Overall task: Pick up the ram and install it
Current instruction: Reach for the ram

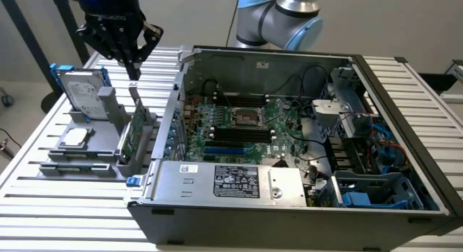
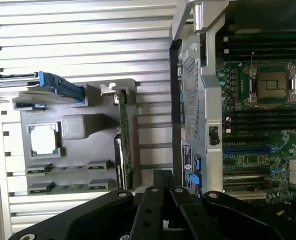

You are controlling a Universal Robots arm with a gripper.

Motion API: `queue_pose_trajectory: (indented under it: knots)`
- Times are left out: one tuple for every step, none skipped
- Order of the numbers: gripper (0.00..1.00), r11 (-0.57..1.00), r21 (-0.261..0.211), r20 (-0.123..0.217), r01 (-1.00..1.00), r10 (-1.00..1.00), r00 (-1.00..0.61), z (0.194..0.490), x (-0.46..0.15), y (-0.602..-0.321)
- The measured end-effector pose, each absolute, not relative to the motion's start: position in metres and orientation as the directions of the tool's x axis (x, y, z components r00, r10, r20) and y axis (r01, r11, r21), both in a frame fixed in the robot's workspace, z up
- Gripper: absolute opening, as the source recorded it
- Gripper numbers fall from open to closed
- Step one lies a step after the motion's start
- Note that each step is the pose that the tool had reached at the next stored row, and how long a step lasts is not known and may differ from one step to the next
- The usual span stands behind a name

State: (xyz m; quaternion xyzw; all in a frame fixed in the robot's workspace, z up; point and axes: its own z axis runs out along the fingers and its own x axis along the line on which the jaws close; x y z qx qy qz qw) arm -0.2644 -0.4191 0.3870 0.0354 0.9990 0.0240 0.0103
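Green ram sits edge-up in grey holder, 9 o'clock of PC case, ext. view. Black pincer fully closed, empty, above holder's 12 o'clock end.

Arm: silver tube, pale-blue joint caps. Hand: black, linked fingers, pivot screws, white lettering, blue light above.

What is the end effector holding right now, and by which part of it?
Nothing is held. The end effector is shut with nothing between its fingertips, above the gray parts holder beside the open computer case.
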Motion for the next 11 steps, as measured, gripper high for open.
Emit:
queue_pose_trajectory:
  knots:
    - [0.11, 0.996, 0.049, -0.019, 0.070, 0.071, -0.997, 0.387, -0.269, -0.419]
    - [0.11, 0.996, 0.049, -0.019, 0.070, 0.071, -0.997, 0.386, -0.274, -0.420]
    - [0.11, 0.996, 0.049, -0.019, 0.070, 0.071, -0.997, 0.386, -0.278, -0.420]
    - [0.11, 0.996, 0.049, -0.019, 0.070, 0.071, -0.997, 0.385, -0.283, -0.421]
    - [0.11, 0.996, 0.049, -0.019, 0.070, 0.071, -0.997, 0.384, -0.287, -0.421]
    - [0.11, 0.996, 0.049, -0.019, 0.070, 0.071, -0.997, 0.384, -0.292, -0.421]
    - [0.11, 0.996, 0.048, -0.019, 0.070, 0.071, -0.997, 0.383, -0.296, -0.422]
    - [0.11, 0.996, 0.048, -0.019, 0.070, 0.071, -0.997, 0.383, -0.301, -0.422]
    - [0.11, 0.996, 0.048, -0.019, 0.070, 0.071, -0.997, 0.382, -0.305, -0.422]
    - [0.11, 0.996, 0.048, -0.019, 0.070, 0.071, -0.997, 0.381, -0.310, -0.423]
    - [0.11, 0.996, 0.048, -0.019, 0.070, 0.071, -0.997, 0.380, -0.314, -0.423]
